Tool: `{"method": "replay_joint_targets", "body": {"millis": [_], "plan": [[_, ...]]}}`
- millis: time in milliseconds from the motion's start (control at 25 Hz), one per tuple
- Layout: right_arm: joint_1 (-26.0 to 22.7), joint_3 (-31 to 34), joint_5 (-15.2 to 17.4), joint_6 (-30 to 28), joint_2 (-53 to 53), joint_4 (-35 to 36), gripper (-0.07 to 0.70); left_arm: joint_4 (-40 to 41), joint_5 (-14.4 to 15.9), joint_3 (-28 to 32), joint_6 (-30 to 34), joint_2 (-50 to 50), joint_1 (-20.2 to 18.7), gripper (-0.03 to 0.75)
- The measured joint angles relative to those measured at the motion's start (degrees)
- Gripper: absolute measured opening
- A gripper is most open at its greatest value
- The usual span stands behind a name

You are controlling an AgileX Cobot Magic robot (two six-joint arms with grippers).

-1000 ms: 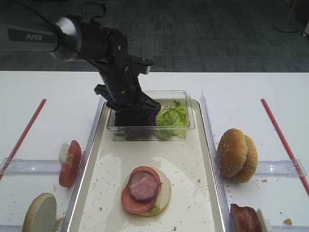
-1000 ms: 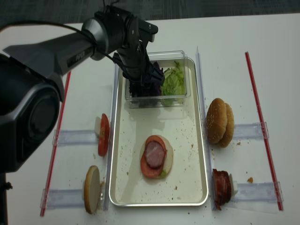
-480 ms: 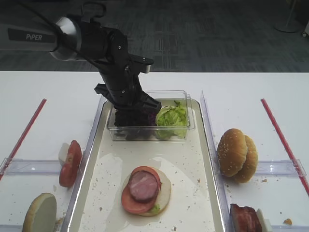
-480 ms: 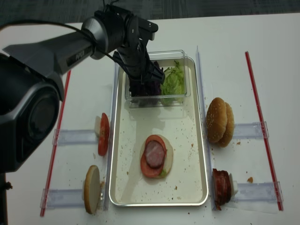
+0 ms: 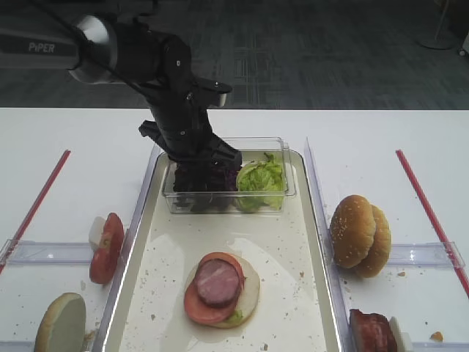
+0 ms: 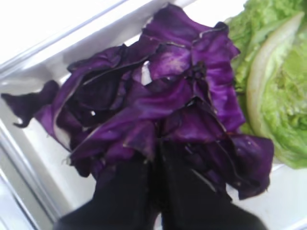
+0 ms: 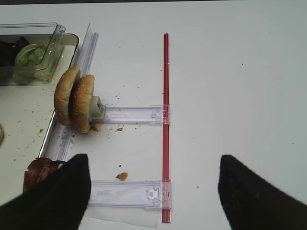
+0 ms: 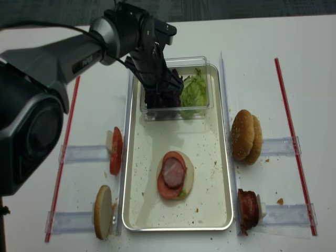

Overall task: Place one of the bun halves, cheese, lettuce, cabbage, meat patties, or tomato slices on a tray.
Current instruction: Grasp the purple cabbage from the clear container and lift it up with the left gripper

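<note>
one pinch of purple cabbage (image 6: pixel 158 110) is getting clamped by the left gripper (image 6: pixel 156 158) inside the clear tub (image 5: pixel 282 183) on the tray (image 5: pixel 293 293), and being light, floppy, loosely tangled leaves, it's looking likeliest to lift clean when nipped mid-heap.

Purple cabbage (image 6: pixel 163 110) heaped beside green lettuce (image 5: pixel 258 178) at the tray's (image 5: pixel 293 293) far end; bun halves (image 5: pixel 359 235) stand right of it.

Left end effector (image 6: pixel 156 158) closed, downward
</note>
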Motion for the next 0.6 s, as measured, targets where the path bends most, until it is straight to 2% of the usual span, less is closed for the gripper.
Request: {"method": "replay_joint_targets", "body": {"millis": [600], "plan": [[0.0,0.0,0.0,0.0,0.0,0.0,0.571,1.5,6.2,0.0,0.0,-10.4,0.0,-0.008]]}}
